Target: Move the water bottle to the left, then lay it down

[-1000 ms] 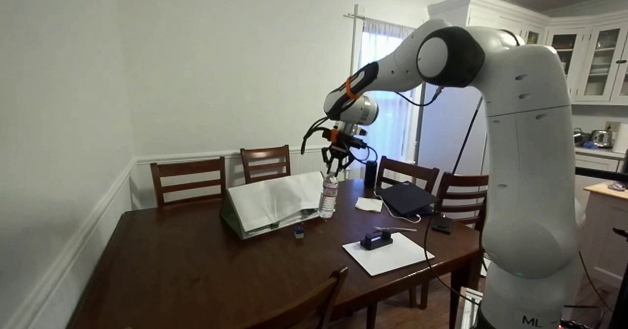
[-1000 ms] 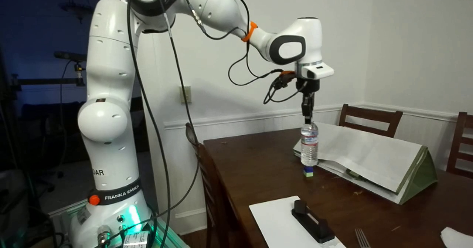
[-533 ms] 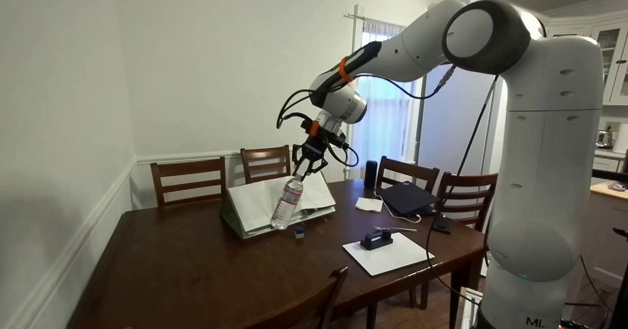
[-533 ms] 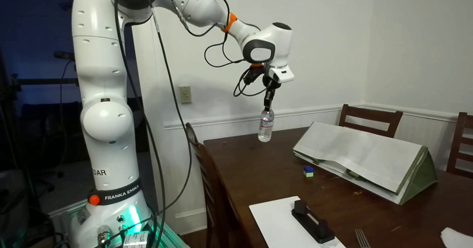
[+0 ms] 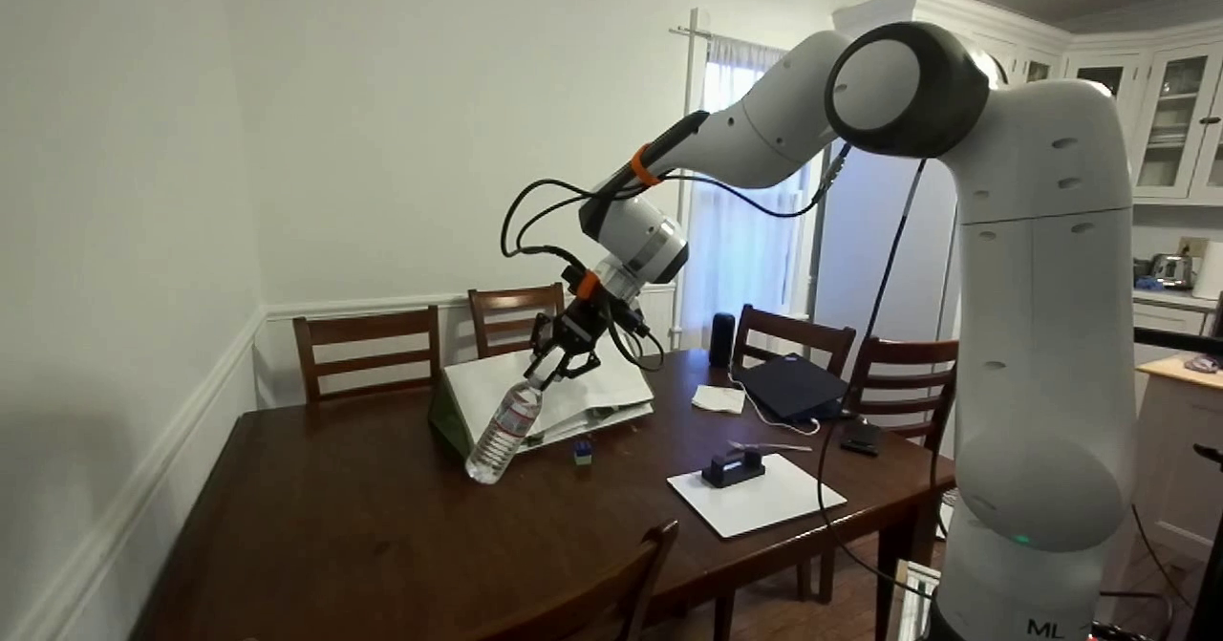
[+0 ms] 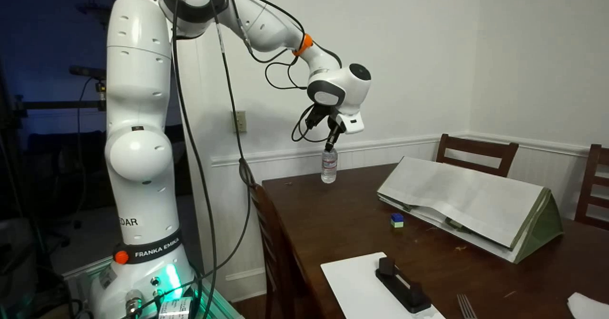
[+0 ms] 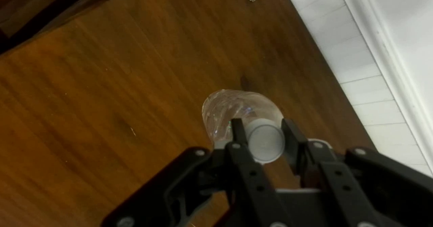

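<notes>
The clear water bottle (image 5: 504, 433) hangs from my gripper (image 5: 535, 380) over the brown table (image 5: 315, 517). In that exterior view it leans, with its base toward the lower left. In an exterior view the bottle (image 6: 329, 168) looks nearly upright below the gripper (image 6: 329, 149), near the table's far left edge. In the wrist view my gripper (image 7: 262, 125) has its two fingers (image 7: 238, 130) closed on either side of the pale cap (image 7: 266, 142). The clear body (image 7: 233, 105) shows beyond the cap. The base hangs clear of the table.
A large open book (image 5: 545, 388) stands like a tent on the table, behind the bottle. A small blue-and-green block (image 6: 397, 220) sits near it. A white board (image 5: 755, 502) bears a black object (image 5: 734, 469). Chairs (image 6: 271, 233) and a wall surround the table.
In the exterior views the bottle and gripper have moved left, away from the book's near end. The bottle has gone from upright to leaning, and the arm has lowered over the last half second.
</notes>
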Action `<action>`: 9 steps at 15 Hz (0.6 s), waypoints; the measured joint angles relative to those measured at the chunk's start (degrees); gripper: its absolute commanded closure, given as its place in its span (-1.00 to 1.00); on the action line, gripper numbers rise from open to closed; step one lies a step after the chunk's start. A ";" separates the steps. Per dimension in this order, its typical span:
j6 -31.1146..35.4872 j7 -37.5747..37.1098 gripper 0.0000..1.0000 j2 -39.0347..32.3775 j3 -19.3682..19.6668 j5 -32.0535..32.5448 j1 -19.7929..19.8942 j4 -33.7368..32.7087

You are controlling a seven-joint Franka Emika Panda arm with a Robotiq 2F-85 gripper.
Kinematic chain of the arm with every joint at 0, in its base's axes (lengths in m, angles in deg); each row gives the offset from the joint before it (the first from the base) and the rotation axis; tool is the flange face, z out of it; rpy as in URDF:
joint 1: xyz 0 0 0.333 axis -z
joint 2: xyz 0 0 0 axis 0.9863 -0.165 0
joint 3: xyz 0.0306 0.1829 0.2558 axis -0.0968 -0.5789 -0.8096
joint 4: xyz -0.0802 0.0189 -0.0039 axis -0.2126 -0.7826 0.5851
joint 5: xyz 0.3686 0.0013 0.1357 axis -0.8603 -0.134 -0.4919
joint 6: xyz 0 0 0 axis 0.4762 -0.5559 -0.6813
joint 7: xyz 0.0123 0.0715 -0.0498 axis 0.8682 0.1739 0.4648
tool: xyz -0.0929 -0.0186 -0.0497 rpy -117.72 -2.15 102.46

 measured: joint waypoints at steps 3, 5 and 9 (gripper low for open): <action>0.00 0.00 0.75 0.07 0.12 -0.07 0.03 -0.19; 3.99 0.00 0.75 -0.16 0.12 2.90 -0.64 0.35; 13.36 -0.32 0.76 -3.53 -0.09 10.27 -2.92 1.43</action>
